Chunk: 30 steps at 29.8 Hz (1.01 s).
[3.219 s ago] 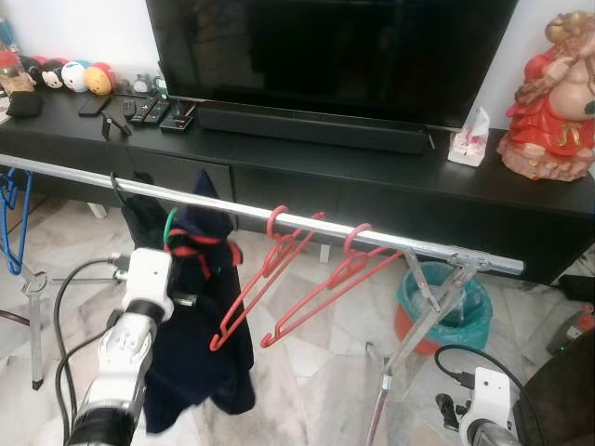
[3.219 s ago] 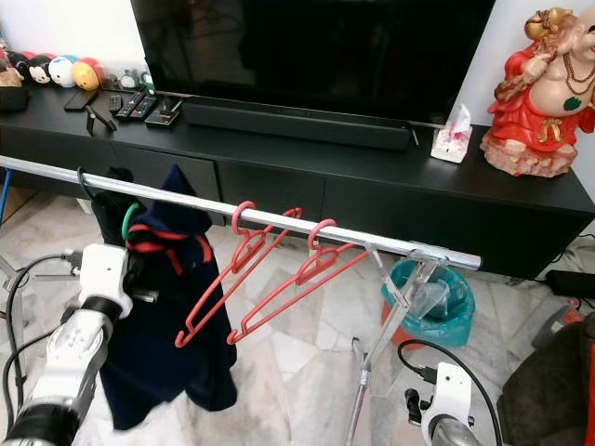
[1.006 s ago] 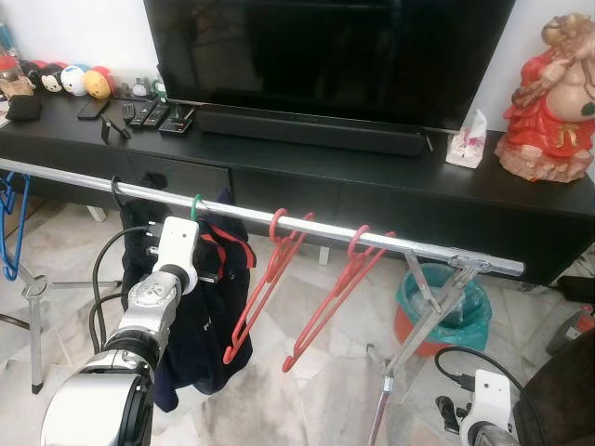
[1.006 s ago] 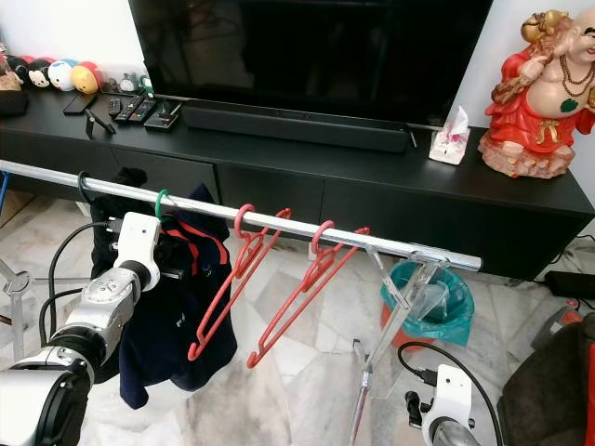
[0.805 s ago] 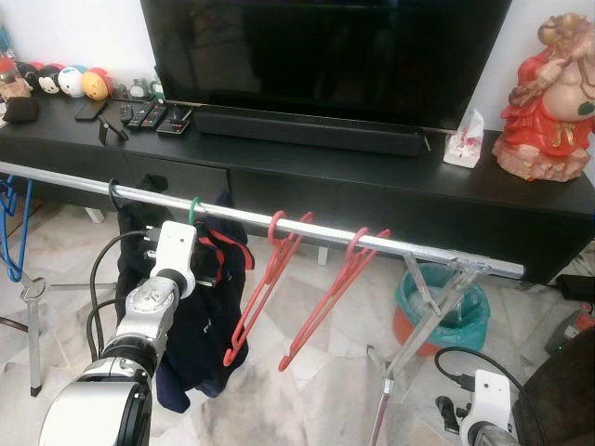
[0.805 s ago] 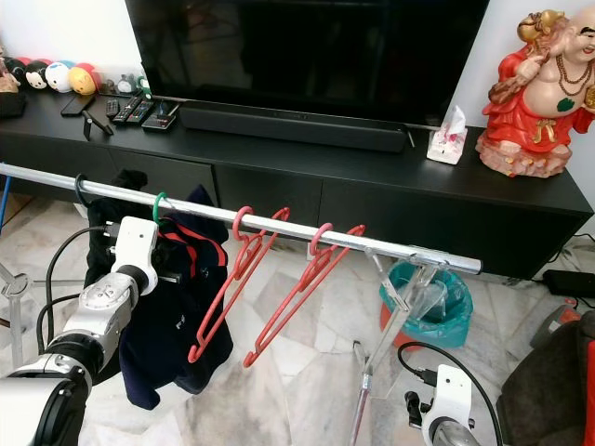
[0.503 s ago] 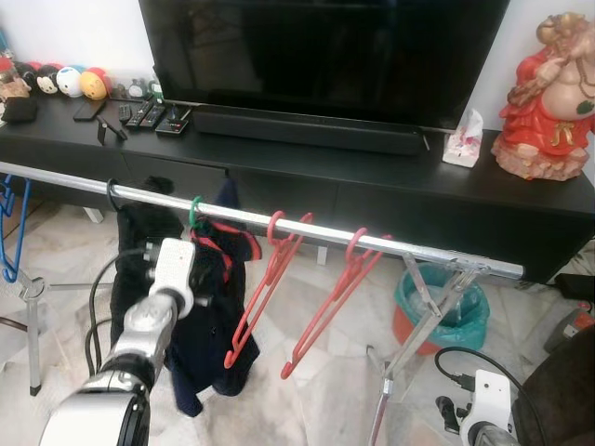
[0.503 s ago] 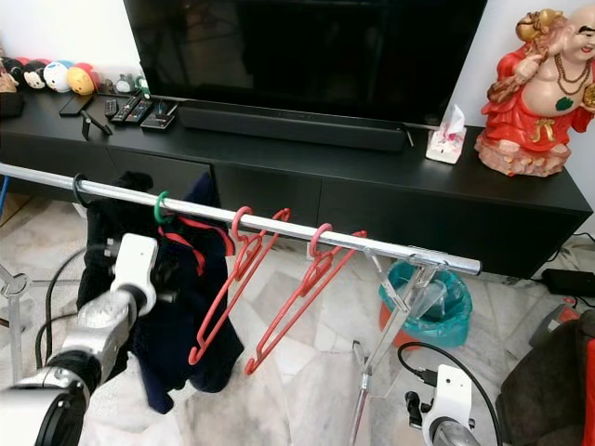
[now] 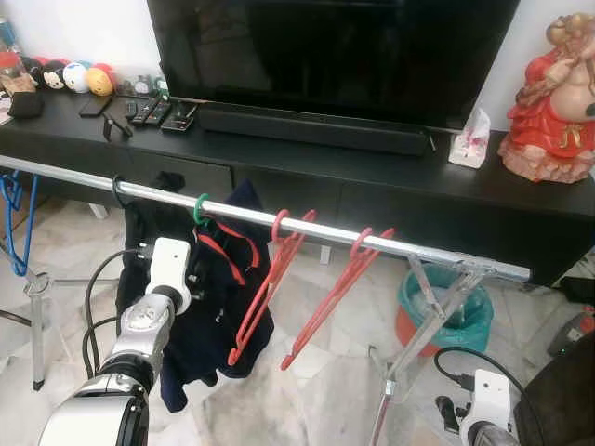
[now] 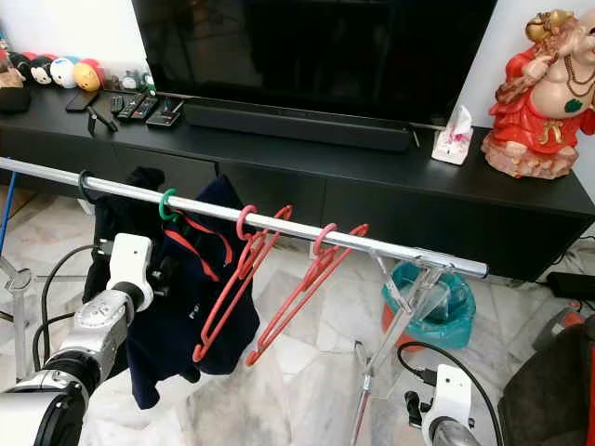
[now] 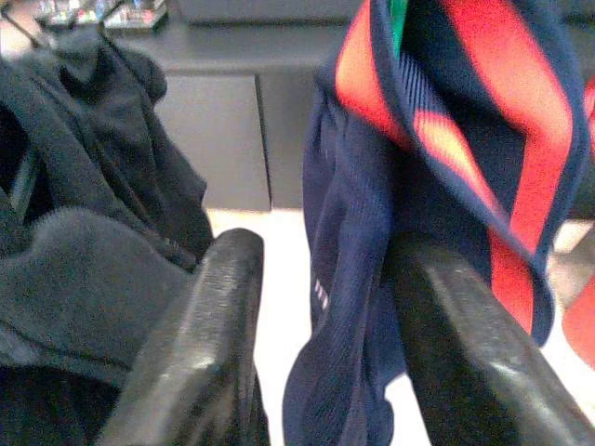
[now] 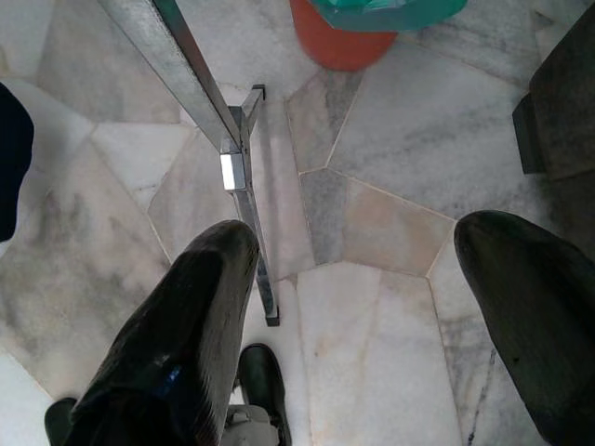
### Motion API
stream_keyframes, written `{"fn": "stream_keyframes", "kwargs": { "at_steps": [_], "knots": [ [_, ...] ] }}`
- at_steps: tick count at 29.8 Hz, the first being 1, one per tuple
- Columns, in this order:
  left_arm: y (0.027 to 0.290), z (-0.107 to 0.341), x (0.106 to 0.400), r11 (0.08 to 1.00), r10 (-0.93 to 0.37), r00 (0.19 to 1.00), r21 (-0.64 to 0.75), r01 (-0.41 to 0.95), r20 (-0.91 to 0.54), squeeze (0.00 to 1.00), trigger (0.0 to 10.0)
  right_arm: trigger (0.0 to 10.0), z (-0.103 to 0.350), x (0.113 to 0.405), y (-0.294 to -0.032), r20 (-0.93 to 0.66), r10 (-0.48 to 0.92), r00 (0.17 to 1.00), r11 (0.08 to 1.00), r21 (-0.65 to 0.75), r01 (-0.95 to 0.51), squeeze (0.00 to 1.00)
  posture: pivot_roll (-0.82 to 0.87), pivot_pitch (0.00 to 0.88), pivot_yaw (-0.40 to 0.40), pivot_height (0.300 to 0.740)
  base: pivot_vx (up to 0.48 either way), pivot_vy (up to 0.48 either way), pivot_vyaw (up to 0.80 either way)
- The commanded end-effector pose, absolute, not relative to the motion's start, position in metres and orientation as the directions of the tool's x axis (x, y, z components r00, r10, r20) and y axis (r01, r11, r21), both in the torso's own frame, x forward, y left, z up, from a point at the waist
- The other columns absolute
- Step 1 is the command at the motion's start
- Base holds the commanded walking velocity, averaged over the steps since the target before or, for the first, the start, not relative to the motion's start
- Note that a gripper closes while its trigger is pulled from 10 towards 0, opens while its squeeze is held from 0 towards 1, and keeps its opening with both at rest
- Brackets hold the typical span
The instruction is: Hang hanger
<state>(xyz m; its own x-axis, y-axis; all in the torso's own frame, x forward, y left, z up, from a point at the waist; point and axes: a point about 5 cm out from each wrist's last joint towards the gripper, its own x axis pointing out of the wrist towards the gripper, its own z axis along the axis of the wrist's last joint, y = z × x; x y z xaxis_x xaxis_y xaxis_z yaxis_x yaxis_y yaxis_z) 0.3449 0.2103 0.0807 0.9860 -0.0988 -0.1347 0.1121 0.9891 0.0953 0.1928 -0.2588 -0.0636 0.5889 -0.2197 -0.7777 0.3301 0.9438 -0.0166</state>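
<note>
left eye view: green hanger (image 9: 200, 208) hooked on rail (image 9: 418, 254).

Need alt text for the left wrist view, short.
The left hand, open, has its two black fingers beside a navy garment with red trim on a green hanger. A dark grey garment hangs alongside, with a black cabinet behind.

One metal clothes rail (image 9: 409, 253) carries several hangers, including two bare red hangers (image 9: 270, 288) (image 9: 339, 288) side by side, one green-hooked hanger (image 9: 200, 209) bearing a navy garment (image 9: 218, 307), and one black-hooked hanger (image 9: 118, 193) with a dark garment (image 9: 139, 242) to its left. On the far black TV console (image 9: 372, 177) stand one television (image 9: 325, 51), one soundbar (image 9: 311, 128) and one red figurine (image 9: 556, 102). One teal bin (image 9: 446, 311) sits on the floor at right.
</note>
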Motion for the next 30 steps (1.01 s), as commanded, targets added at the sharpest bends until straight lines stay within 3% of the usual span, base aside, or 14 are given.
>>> {"fn": "stream_keyframes", "kwargs": {
  "at_steps": [1, 17, 18, 19, 20, 30],
  "knots": [
    [0.212, 0.080, 0.341, 0.991, -0.102, 0.989, 0.077, 0.111, -0.111, 1.00, 10.0, 10.0, -0.063, 0.192, -0.261, -0.780, -0.225, 0.584, 0.943, -0.025, 0.331, 0.00, -0.09, 0.000, -0.032, 0.740, 0.000, 0.000, 0.00],
    [0.219, 0.088, 0.305, 0.987, -0.138, 0.989, 0.086, 0.133, 0.055, 1.00, 10.0, 10.0, -0.063, 0.192, -0.262, -0.778, -0.230, 0.585, 0.941, -0.026, 0.336, 0.00, -0.08, 0.000, -0.027, 0.740, 0.000, 0.000, 0.00],
    [0.220, 0.090, 0.300, 0.989, -0.124, 0.990, 0.090, 0.118, 0.070, 0.38, 10.0, 10.0, -0.063, 0.192, -0.262, -0.777, -0.232, 0.585, 0.941, -0.027, 0.338, 0.00, -0.08, 0.000, -0.028, 0.740, 0.000, 0.000, 0.00],
    [0.221, 0.090, 0.298, 0.990, -0.118, 0.990, 0.089, 0.111, 0.075, 0.38, 10.0, 10.0, -0.063, 0.192, -0.262, -0.777, -0.233, 0.585, 0.941, -0.027, 0.338, 0.00, -0.08, 0.000, -0.028, 0.740, 0.000, 0.000, 0.00],
    [0.222, 0.089, 0.296, 0.991, -0.104, 0.992, 0.096, 0.096, 0.078, 0.00, 10.0, 10.0, -0.063, 0.192, -0.262, -0.777, -0.233, 0.585, 0.941, -0.028, 0.338, 0.00, -0.08, 0.000, -0.030, 0.740, 0.000, 0.000, 0.00],
    [0.228, 0.072, 0.281, 0.990, 0.015, 1.000, 0.141, -0.017, 0.016, 0.00, 10.0, 10.0, -0.064, 0.190, -0.262, -0.774, -0.246, 0.583, 0.934, -0.029, 0.355, 0.00, -0.10, 0.000, -0.018, 0.740, 0.000, 0.000, 0.00]
  ]
}}
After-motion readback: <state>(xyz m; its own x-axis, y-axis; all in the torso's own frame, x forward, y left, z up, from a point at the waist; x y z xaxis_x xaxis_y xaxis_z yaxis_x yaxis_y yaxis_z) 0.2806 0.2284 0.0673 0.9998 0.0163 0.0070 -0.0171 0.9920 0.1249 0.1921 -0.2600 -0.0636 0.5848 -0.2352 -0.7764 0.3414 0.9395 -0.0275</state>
